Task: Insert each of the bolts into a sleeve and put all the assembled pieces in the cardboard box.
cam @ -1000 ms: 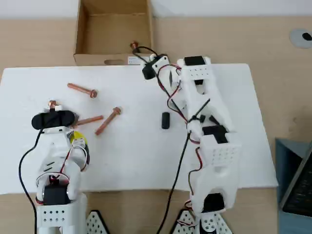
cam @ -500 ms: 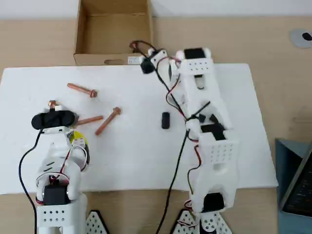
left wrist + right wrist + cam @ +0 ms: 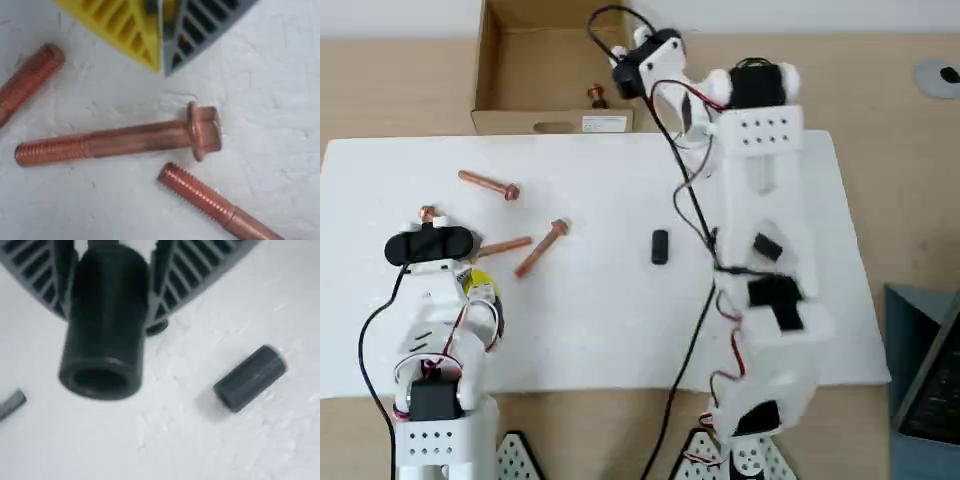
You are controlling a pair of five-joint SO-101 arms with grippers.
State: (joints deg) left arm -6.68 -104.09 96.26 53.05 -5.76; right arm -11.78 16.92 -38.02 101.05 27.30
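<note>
Bolts are lying loose on the white mat, copper-coloured, each with a flanged hex head and a threaded tip. The nearest bolt is lying just beyond the left gripper, whose yellow and grey fingers are pressing together on nothing. The right gripper is clamping the held sleeve, a black tube with its hollow end facing outward. A loose sleeve is lying on its side mid-mat. Another copper head is showing inside the cardboard box, by its front wall, with the right arm stretching toward that corner.
</note>
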